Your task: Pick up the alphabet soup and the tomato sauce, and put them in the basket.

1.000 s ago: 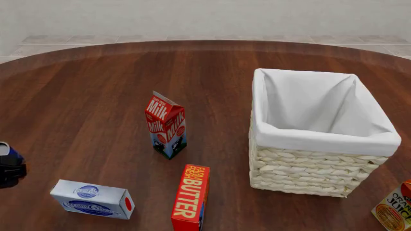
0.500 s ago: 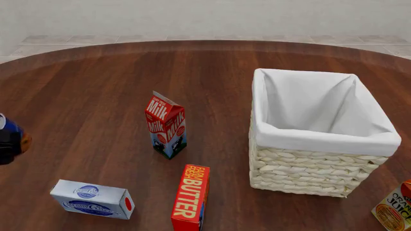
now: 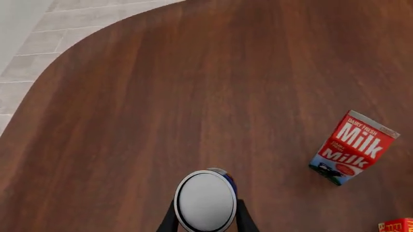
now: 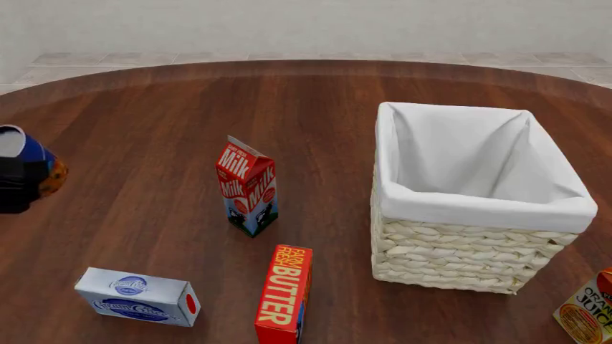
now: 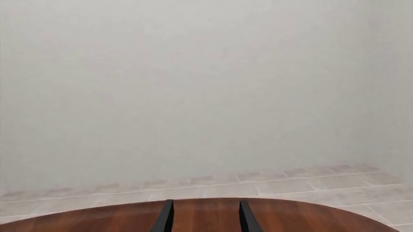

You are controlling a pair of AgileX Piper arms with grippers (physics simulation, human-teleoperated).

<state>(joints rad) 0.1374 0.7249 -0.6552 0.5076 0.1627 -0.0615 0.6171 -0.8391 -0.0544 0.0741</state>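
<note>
Between left tool (image 3: 205,223) fingers: alphabet soup (image 3: 206,199), clamped, airborne.

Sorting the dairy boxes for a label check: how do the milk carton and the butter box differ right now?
The milk carton stands upright with a peaked gable top; the butter box lies flat as a long slab. The milk carton is red above and blue below, with white "Milk" lettering; the butter box is red with yellow "BUTTER" lettering. The butter box sits nearer the camera. Both rest on the table, untouched.
</note>
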